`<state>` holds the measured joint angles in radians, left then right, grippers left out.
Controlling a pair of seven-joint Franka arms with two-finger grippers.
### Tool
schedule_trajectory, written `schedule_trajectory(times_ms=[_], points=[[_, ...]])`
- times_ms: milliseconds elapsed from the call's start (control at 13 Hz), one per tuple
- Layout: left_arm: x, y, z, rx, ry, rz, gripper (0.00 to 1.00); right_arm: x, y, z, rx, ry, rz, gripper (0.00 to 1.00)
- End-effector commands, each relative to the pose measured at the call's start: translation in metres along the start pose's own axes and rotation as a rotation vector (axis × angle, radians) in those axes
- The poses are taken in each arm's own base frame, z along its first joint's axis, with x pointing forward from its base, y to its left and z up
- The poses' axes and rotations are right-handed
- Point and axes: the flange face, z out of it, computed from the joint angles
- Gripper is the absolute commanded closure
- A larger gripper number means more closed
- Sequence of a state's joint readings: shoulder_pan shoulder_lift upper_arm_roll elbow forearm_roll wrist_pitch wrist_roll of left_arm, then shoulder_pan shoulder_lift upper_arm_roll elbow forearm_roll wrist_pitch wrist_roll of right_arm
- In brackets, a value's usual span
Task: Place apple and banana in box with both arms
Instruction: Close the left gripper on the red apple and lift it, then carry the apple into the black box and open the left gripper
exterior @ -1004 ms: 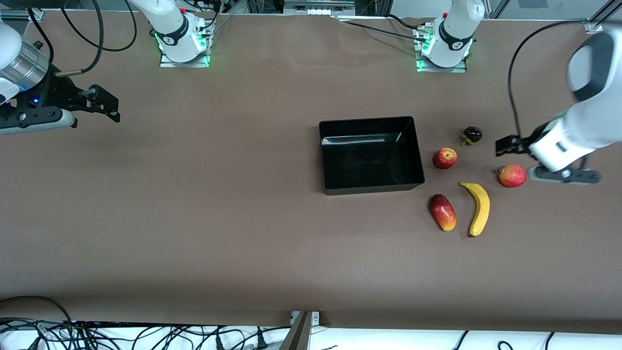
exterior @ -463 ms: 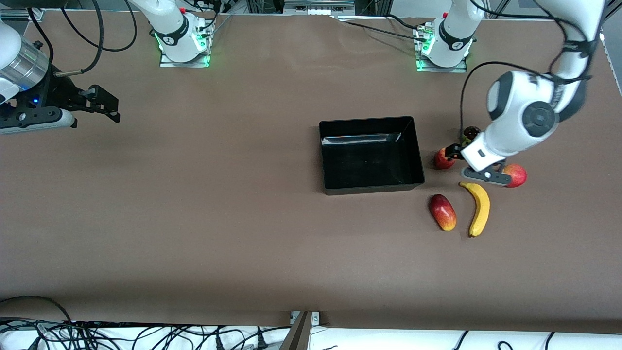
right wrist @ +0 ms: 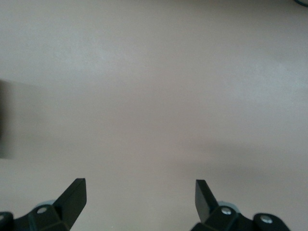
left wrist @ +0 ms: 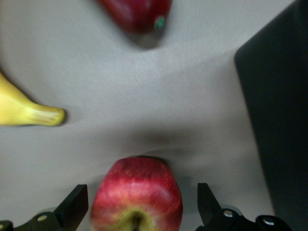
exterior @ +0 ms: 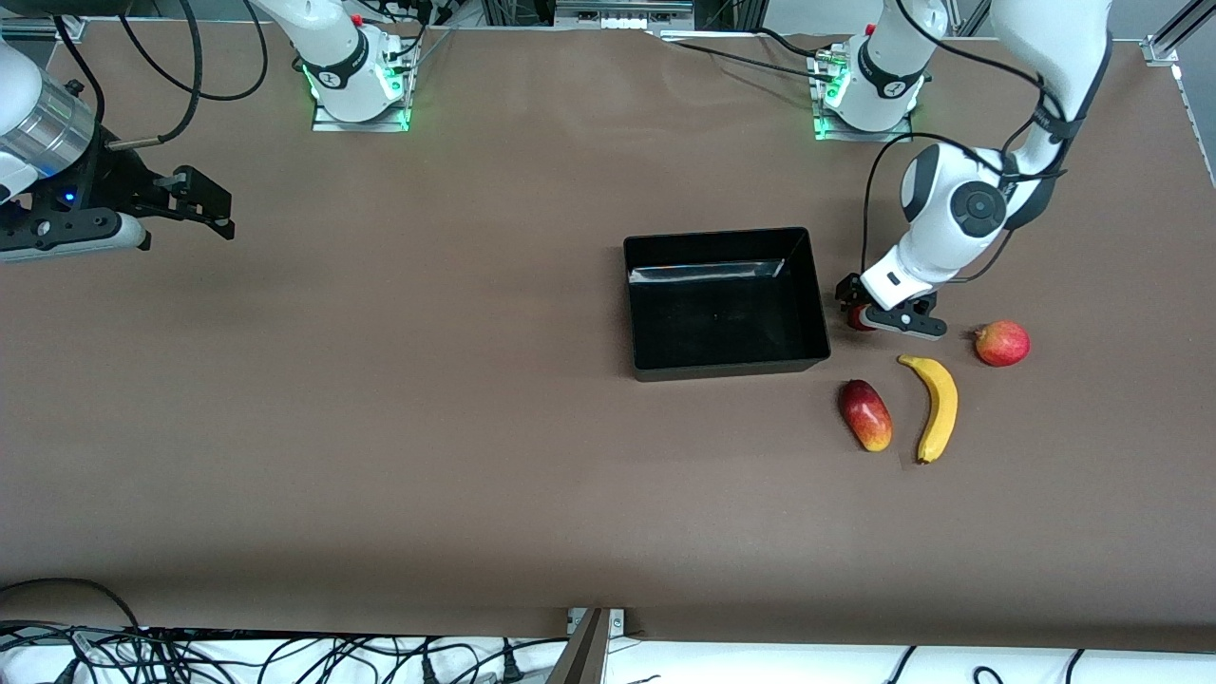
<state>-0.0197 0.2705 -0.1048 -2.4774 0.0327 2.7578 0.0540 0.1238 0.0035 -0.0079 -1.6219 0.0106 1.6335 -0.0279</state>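
Observation:
The small red apple (exterior: 857,320) lies beside the black box (exterior: 635,313), mostly hidden under my left gripper (exterior: 866,306). In the left wrist view the apple (left wrist: 137,197) sits between the open fingers (left wrist: 72,209), with gaps on both sides. The yellow banana (exterior: 937,407) lies nearer the front camera than the apple; its tip (left wrist: 29,113) shows in the left wrist view. The box (left wrist: 284,120) is empty. My right gripper (exterior: 223,209) waits open and empty at the right arm's end of the table, over bare table (right wrist: 139,192).
An oblong red-yellow fruit (exterior: 865,415) lies beside the banana, and also shows in the left wrist view (left wrist: 137,14). A red-orange round fruit (exterior: 1002,343) lies toward the left arm's end. Cables run along the table's front edge.
My left arm has swung in from the left arm's end of the table and brought its open gripper down around the apple. The small dark fruit is now hidden by the arm. The right arm has not moved.

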Motion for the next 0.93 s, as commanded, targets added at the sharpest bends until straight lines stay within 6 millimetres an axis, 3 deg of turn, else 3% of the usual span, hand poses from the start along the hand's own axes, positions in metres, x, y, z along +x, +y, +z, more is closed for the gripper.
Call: schedule_trajectory(times_ms=[0,77,154,232,540,849], points=[[0.003,0.001,-0.002,0.007,0.014,0.036,0.48,0.001,-0.001,-0.005,-0.008,0.004,-0.006,0.0],[0.003,0.0,-0.002,0.007,0.013,0.039,0.67,0.001,-0.001,-0.005,-0.008,0.002,-0.006,0.0],[0.003,0.0,-0.005,0.009,0.013,0.051,0.77,0.001,-0.001,-0.005,-0.008,0.001,-0.006,0.0],[0.005,-0.002,-0.012,0.011,0.006,0.071,0.8,0.001,-0.001,-0.005,-0.008,0.002,-0.006,0.0],[0.034,-0.011,-0.075,0.024,-0.06,0.067,0.81,0.001,-0.001,-0.005,-0.008,0.001,-0.006,0.0],[0.08,-0.01,-0.166,0.023,-0.192,0.068,0.8,0.001,-0.001,-0.005,-0.008,0.001,-0.007,0.0]])
